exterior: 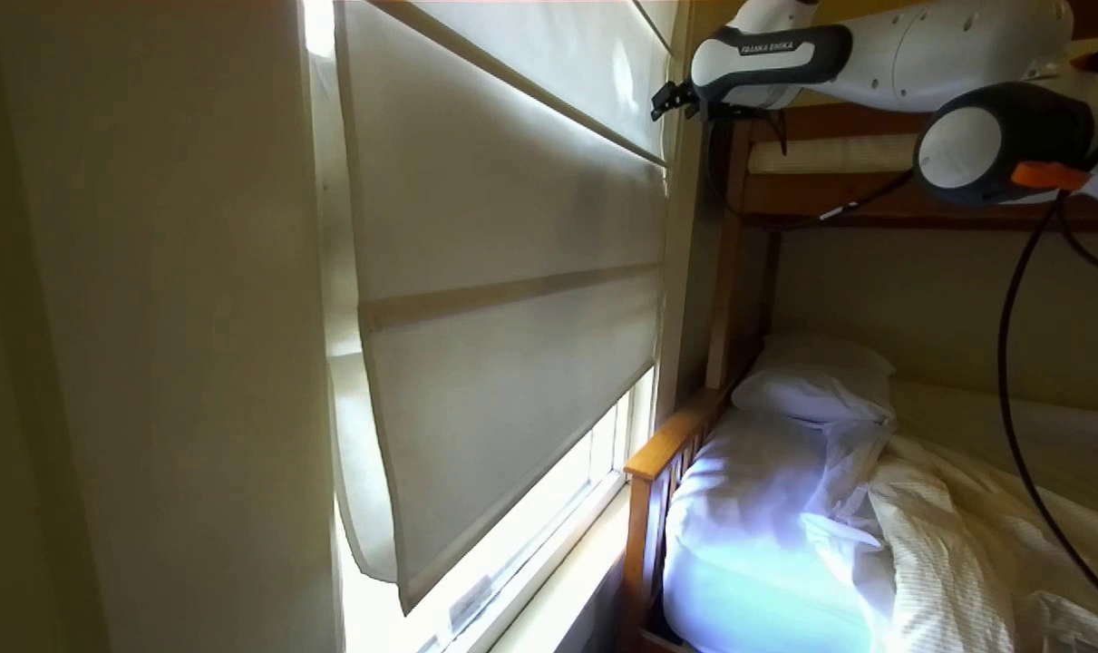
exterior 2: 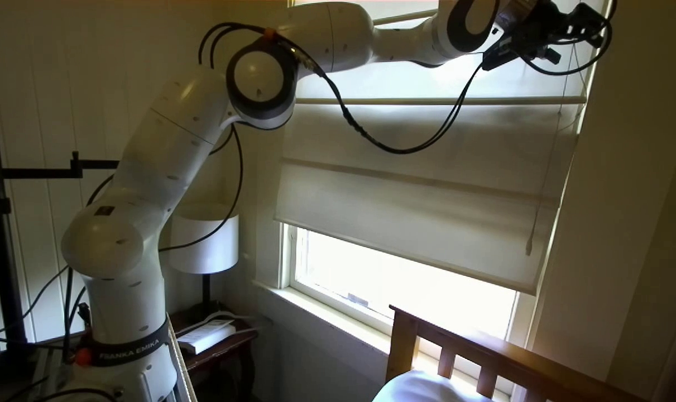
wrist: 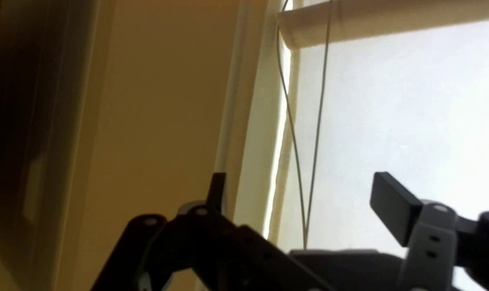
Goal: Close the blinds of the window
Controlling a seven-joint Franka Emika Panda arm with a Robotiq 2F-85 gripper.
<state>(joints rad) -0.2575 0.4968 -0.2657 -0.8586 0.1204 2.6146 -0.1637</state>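
Your gripper (wrist: 305, 198) gapes wide, empty; if the pull cords (wrist: 321, 99) hang beyond reach, you could miss, leaving the Roman shade (exterior: 512, 227) part-raised.

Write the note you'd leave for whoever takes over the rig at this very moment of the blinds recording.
Black two-fingered gripper: open, gripping nothing; thin, string-like grey cords show between its fingers in the wrist view, depth unclear.
Broad cream-beige fabric blinds: hanging over the upper part of the bright, pale-framed glass window.
Done: blinds are partway down.
Left: cover the window's bare part below the blinds, probably by gripping and working the cords.
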